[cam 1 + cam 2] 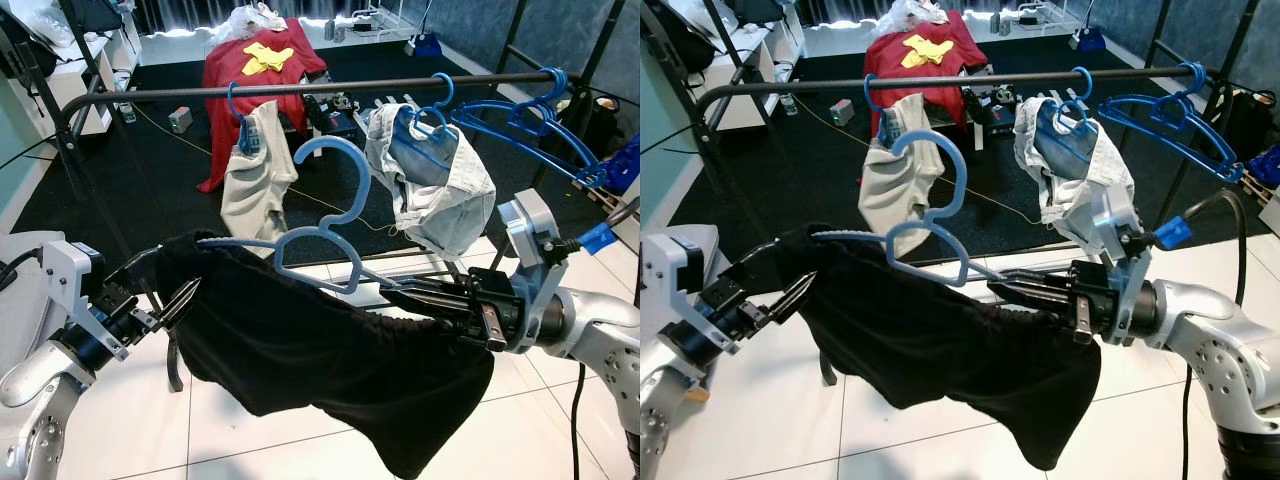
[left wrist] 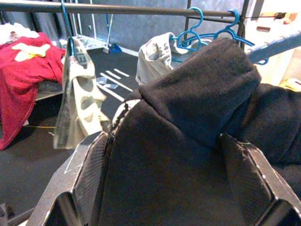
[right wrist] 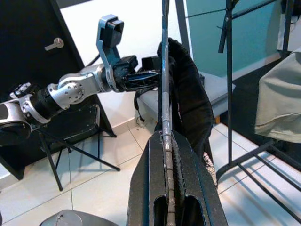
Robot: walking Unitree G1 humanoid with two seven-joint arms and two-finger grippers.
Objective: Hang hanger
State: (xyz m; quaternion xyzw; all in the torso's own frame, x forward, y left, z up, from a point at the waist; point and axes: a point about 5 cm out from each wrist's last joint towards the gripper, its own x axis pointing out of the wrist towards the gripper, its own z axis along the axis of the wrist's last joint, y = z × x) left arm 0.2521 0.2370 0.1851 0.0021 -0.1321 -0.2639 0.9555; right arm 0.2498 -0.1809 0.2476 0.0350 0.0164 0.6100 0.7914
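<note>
A light blue hanger (image 1: 331, 144) carries a black garment (image 1: 300, 350) and hangs in the air in front of the dark clothes rail (image 1: 300, 90), with its hook below the rail. My right gripper (image 1: 390, 287) is shut on the hanger's right arm, and the thin bar runs between its fingers (image 3: 165, 155). My left gripper (image 1: 178, 275) is at the garment's left end. Its fingers (image 2: 89, 165) stand wide apart with the black cloth bulging between them.
On the rail hang grey shorts on a blue hanger (image 1: 255, 170), a pale garment (image 1: 430, 180) and empty blue hangers (image 1: 530, 125) at the right end. A red-draped stand (image 1: 260, 80) is behind on dark carpet. White tiles lie underfoot.
</note>
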